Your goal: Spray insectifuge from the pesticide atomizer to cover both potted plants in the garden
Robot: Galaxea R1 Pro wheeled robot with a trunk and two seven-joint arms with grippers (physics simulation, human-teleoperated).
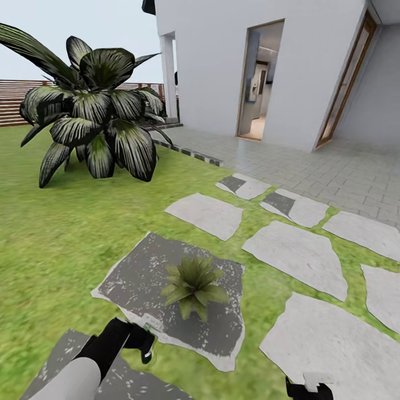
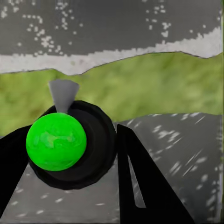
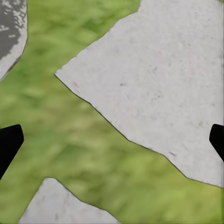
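Observation:
My left gripper (image 1: 140,343) is shut on the pesticide atomizer (image 1: 150,324), a small dark bottle. In the left wrist view the atomizer (image 2: 70,144) sits between the two black fingers (image 2: 140,182), its round top showing bright green and a pale nozzle pointing ahead. A potted plant (image 1: 193,286), a low rosette of pointed green leaves, stands on a dark wet-looking stone slab (image 1: 133,283) just right of and beyond the atomizer. My right gripper (image 1: 309,390) is open at the lower edge, over grass and a pale stone (image 3: 158,88).
A big dark-leaved shrub (image 1: 94,125) grows on the lawn at the far left. Pale stepping stones (image 1: 297,253) lead right toward a paved terrace (image 1: 311,161) and a white house with an open doorway (image 1: 258,83). A brown slatted fence (image 1: 11,103) closes the back.

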